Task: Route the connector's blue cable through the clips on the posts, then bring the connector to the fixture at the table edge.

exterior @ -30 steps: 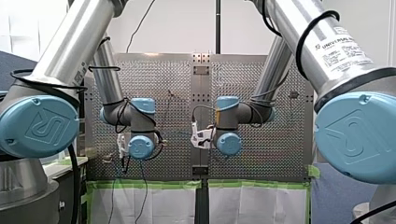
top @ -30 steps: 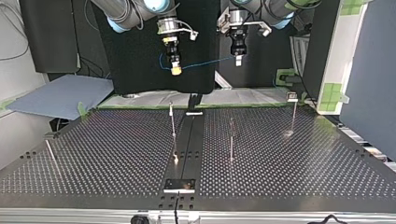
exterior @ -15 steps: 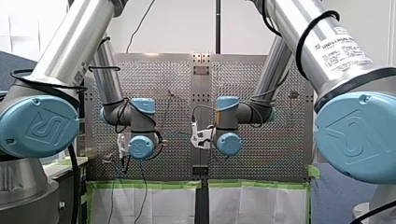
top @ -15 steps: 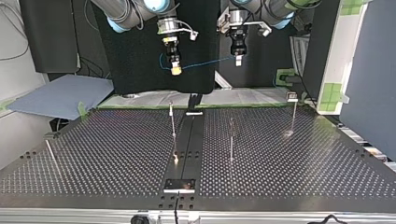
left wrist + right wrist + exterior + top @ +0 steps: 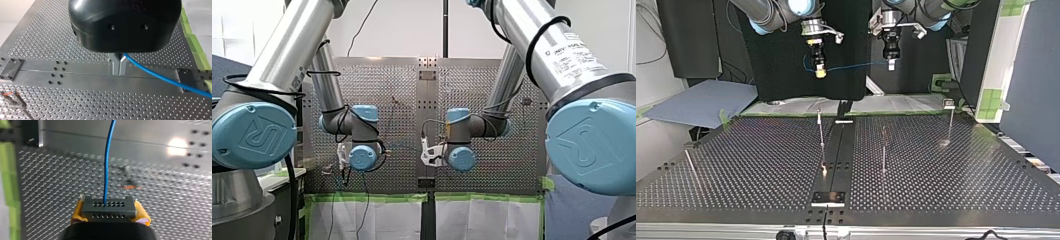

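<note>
The dark grey, perforated rectangular connector (image 5: 109, 208) is gripped between the yellow pads (image 5: 143, 216) of the right pincer (image 5: 820, 71) and is held high above the perforated metal bench (image 5: 736, 165). Its thin blue cable (image 5: 851, 65) is stretched across to the left pincer (image 5: 119, 71), whose metal fingers are closed on it. The thin upright metal posts (image 5: 821, 131) are not touched by the cable, so routing is judged not yet begun. The step in hand appears to be carrying the taut span. Next, both arms would need to be lowered so that the span is laid into the first post's clip under gentle tension.
</note>
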